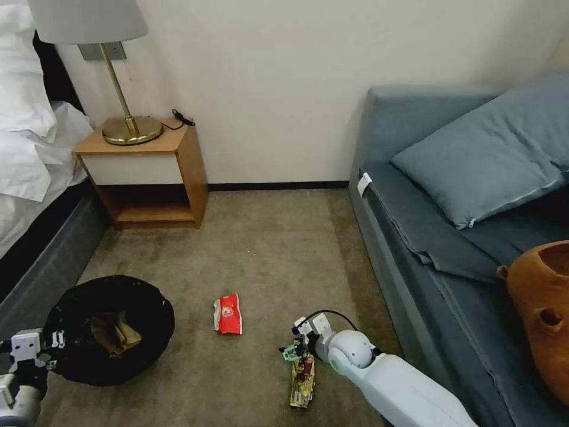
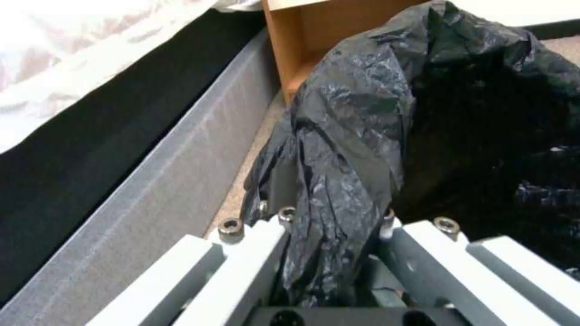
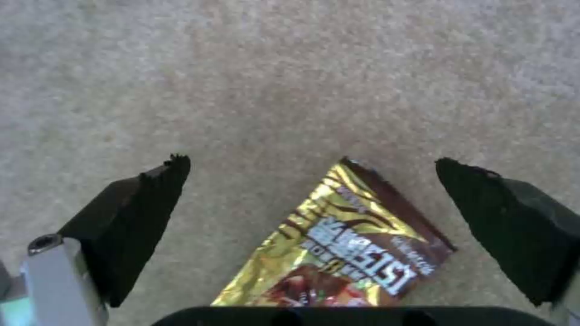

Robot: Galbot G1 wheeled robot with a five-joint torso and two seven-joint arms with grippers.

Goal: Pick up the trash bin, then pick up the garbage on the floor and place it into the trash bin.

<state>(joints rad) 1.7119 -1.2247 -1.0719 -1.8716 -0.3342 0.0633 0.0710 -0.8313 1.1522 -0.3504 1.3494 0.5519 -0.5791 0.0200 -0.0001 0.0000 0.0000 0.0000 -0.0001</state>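
Beige carpet [image 1: 267, 249] covers the floor between a bed [image 1: 35, 196] on our left and a grey-blue sofa [image 1: 450, 237] on our right; a wooden nightstand [image 1: 148, 172] with a brass lamp [image 1: 118, 77] stands against the wall. Our left hand [image 2: 329, 253] is clenched on the crinkly black plastic liner of the small round trash bin [image 1: 112, 329], which sits at lower left beside the bed; a crumpled tan paper bag [image 1: 115, 332] lies inside it. Our right hand [image 3: 308, 199] is low over the carpet, fingers [image 3: 139, 213] spread wide, straddling the end of a gold-brown foil snack wrapper [image 3: 344, 244]. A red snack packet [image 1: 228, 314] lies flat between bin and wrapper.
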